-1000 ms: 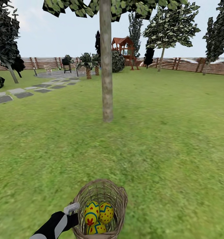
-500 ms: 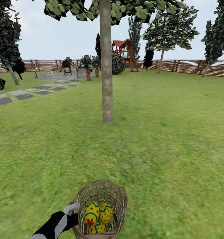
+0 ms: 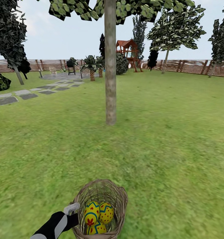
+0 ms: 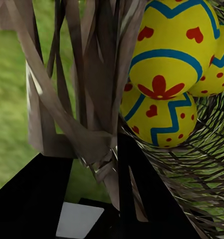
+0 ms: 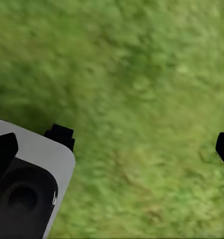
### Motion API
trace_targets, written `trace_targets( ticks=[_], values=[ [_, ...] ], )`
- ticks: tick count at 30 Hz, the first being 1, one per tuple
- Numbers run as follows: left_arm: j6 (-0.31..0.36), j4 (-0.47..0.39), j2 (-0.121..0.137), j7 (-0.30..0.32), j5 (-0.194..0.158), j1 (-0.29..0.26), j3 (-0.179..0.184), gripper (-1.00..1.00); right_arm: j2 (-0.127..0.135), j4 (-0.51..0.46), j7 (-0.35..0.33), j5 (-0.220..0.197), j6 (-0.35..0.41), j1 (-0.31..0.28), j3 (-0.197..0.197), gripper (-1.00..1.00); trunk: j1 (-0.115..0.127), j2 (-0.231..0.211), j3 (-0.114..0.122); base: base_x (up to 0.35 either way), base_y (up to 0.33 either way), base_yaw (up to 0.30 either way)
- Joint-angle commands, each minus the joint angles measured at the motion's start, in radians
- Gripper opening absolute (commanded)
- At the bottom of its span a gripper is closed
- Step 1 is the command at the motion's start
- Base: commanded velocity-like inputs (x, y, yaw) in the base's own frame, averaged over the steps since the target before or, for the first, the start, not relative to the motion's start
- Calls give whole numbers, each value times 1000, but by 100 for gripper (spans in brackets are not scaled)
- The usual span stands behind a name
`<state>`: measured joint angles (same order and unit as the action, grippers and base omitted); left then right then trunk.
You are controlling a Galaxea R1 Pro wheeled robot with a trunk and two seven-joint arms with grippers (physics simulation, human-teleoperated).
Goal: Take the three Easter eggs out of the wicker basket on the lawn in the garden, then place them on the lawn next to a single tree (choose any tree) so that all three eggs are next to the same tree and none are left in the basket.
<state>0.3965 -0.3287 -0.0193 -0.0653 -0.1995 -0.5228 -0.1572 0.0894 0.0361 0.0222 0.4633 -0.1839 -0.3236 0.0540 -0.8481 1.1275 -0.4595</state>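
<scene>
Ahead, tree (image 3: 110, 66) beyond wicker basket (image 3: 120, 196); left claw (image 4: 99, 164) clenches basket wall.

Your left gripper (image 3: 73, 212) at left side of wicker basket (image 3: 120, 196). Three Easter eggs (image 3: 98, 214) inside basket, touching. Basket held above lawn (image 3: 178, 139). Tree (image 3: 110, 83) ahead, well apart. Stepping stones (image 3: 12, 97) far left. Fence (image 3: 191, 66) behind.

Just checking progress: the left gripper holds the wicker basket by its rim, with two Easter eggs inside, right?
Not quite: the head view shows three Easter eggs, not two, inside the wicker basket. The left gripper does hold its rim.
</scene>
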Motion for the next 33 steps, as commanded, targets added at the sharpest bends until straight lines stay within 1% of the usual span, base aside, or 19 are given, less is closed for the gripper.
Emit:
trace_targets(
  ticks=[1, 10, 14, 16, 33],
  values=[
    [5, -3, -1, -7, -15, 0, -2, -100, 1, 4, 2, 7, -6, -2, 6, 100, -1, 1, -1, 322, 0, 0],
    [5, -3, -1, -7, -15, 0, -2, -100, -2, 4, 2, 9, -5, -2, 6, 100, -1, 1, -1, 322, 0, 0],
    [5, -3, -1, -7, -15, 0, -2, -100, 5, 7, -2, 19, -3, -2, 5, 100, -1, 1, -1, 322, 0, 0],
    [5, -3, -1, -7, -15, 0, -2, -100, 6, 6, -4, 13, -4, -2, 5, 100, -1, 1, -1, 322, 0, 0],
    [5, -3, -1, -7, -15, 0, -2, -100, 4, 7, -4, 17, -5, -2, 5, 100, -1, 1, -1, 322, 0, 0]
  ],
)
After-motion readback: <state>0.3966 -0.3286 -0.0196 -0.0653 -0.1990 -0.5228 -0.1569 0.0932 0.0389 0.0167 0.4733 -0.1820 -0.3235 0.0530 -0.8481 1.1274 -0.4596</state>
